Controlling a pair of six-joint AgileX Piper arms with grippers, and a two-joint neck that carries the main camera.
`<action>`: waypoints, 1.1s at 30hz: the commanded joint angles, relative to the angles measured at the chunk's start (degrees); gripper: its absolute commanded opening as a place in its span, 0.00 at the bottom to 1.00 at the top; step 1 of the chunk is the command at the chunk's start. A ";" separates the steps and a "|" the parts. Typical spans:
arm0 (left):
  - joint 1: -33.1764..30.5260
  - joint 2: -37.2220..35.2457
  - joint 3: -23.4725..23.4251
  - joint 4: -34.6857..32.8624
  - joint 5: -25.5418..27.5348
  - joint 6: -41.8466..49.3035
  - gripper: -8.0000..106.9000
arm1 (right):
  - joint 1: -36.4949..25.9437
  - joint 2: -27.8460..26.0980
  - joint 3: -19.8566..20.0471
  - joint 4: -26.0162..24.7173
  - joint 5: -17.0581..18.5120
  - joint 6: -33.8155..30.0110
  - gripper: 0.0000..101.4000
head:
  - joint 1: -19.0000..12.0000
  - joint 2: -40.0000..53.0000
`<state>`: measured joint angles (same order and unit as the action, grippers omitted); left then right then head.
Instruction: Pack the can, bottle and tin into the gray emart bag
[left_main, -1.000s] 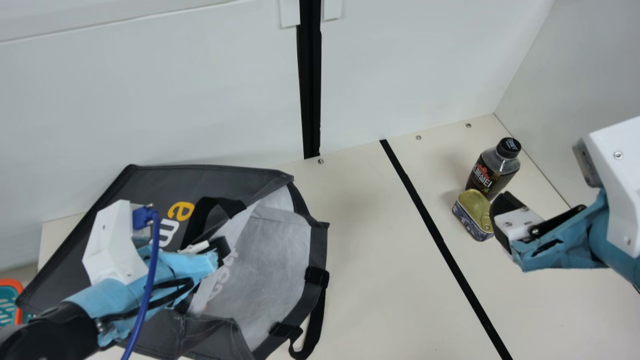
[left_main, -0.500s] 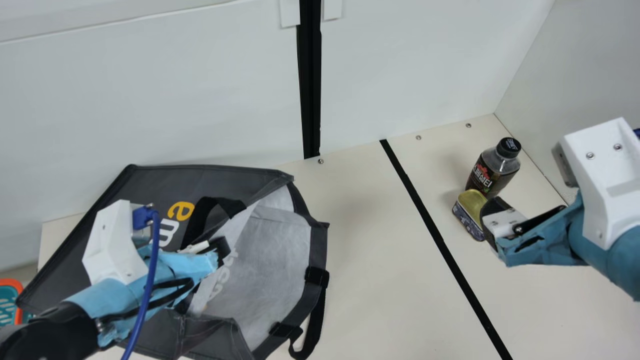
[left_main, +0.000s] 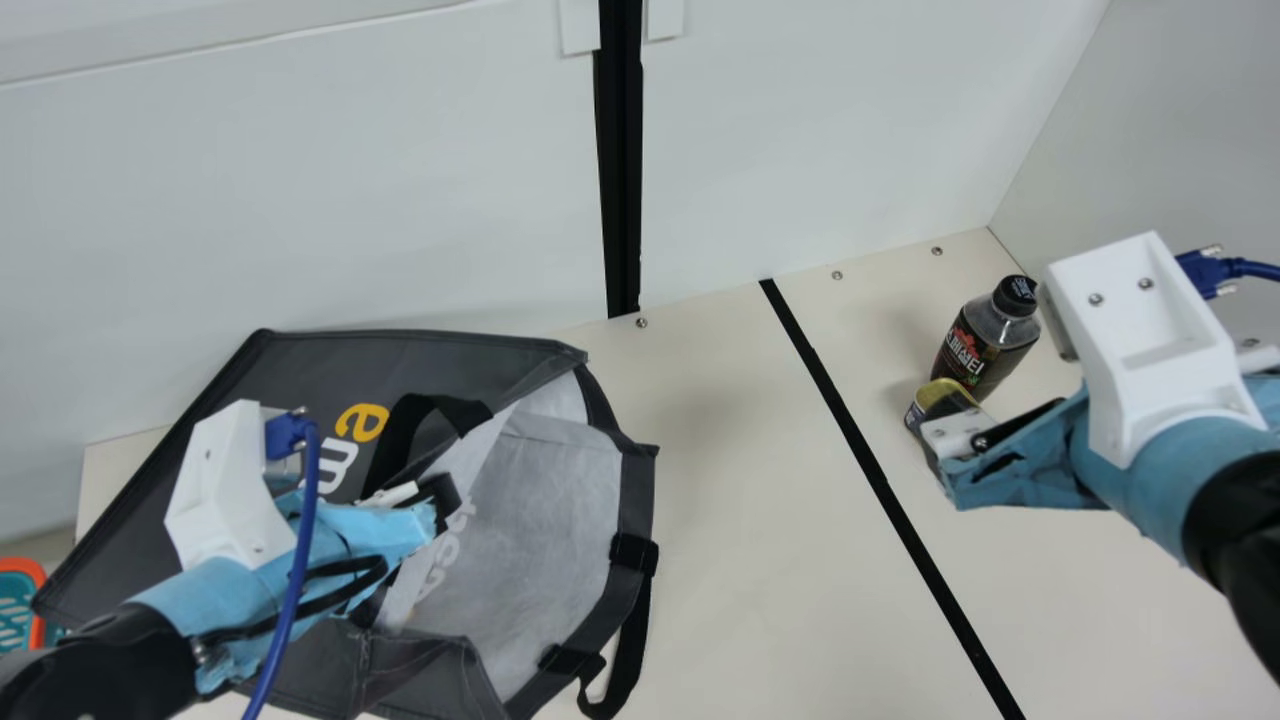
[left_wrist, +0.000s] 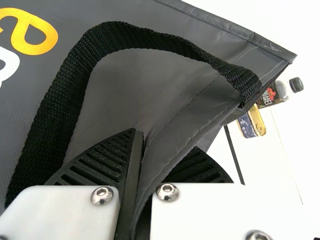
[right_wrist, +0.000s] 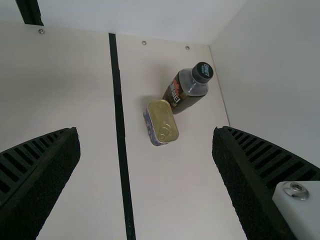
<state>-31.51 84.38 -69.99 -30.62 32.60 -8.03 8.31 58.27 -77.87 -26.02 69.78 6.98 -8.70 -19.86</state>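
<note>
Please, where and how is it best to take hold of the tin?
I would grip the tin across its long sides, nearer the ring-pull end, coming from above. It lies flat, lid up, narrower across than along, and the bottle stands close by its other end. The right claw is open, so this should suit it.

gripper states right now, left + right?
Left gripper: closed on a fold at the edge of the gray bag.
Right gripper: open, holding nothing.
</note>
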 joint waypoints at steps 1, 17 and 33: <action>0.00 0.00 0.00 0.00 0.00 0.00 0.16 | 1.13 0.65 0.02 -0.72 0.12 1.31 0.90 | -1.30 -0.14; 0.00 0.00 0.00 0.00 0.00 0.00 0.16 | 4.30 6.34 -2.05 -2.52 0.12 5.34 0.90 | -1.30 -0.14; 0.00 0.00 0.00 0.00 0.00 0.00 0.16 | 3.49 12.70 -6.61 -2.20 0.12 5.50 0.90 | -1.30 -0.14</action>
<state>-31.51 84.38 -69.99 -30.62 32.60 -8.03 11.87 70.60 -84.18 -28.32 69.88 12.40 -8.70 -19.86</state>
